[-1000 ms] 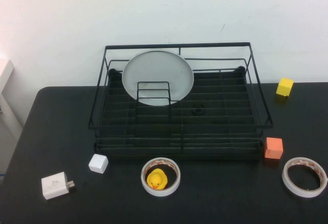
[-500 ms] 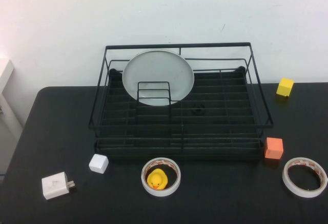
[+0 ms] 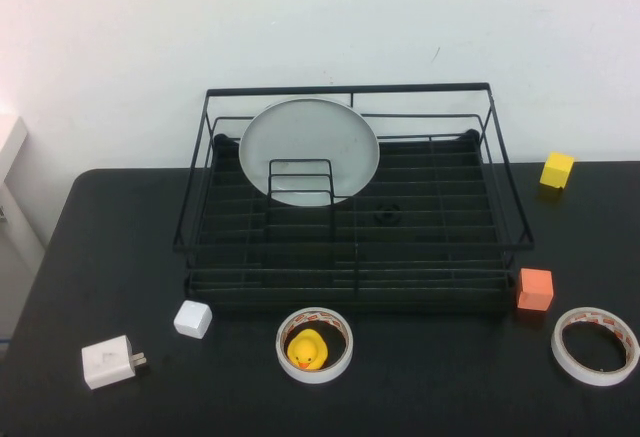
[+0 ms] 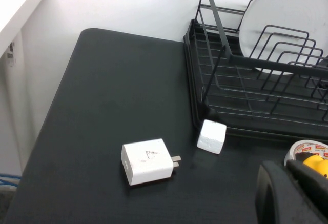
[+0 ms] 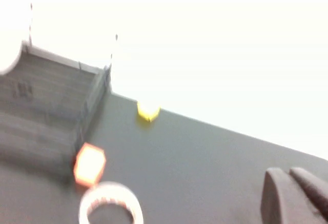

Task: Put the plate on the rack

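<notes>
The pale grey-white plate [image 3: 309, 149] stands on edge in the back left part of the black wire rack [image 3: 352, 247], leaning behind the small wire loop divider [image 3: 300, 179]. From the left wrist, the plate [image 4: 294, 14] and the rack [image 4: 246, 88] show too. Neither arm appears in the high view. My left gripper [image 4: 288, 168] is shut with nothing in it, above the table's front left, near the duck's tape ring. My right gripper [image 5: 290, 174] is shut and holds nothing, hovering over the table's right side, away from the rack [image 5: 46, 101].
In front of the rack lie a white cube [image 3: 192, 318], a white charger plug [image 3: 108, 361], and a tape ring around a yellow duck [image 3: 314, 344]. To the right sit an orange cube [image 3: 534, 288], another tape ring [image 3: 594, 344] and a yellow cube [image 3: 556, 169].
</notes>
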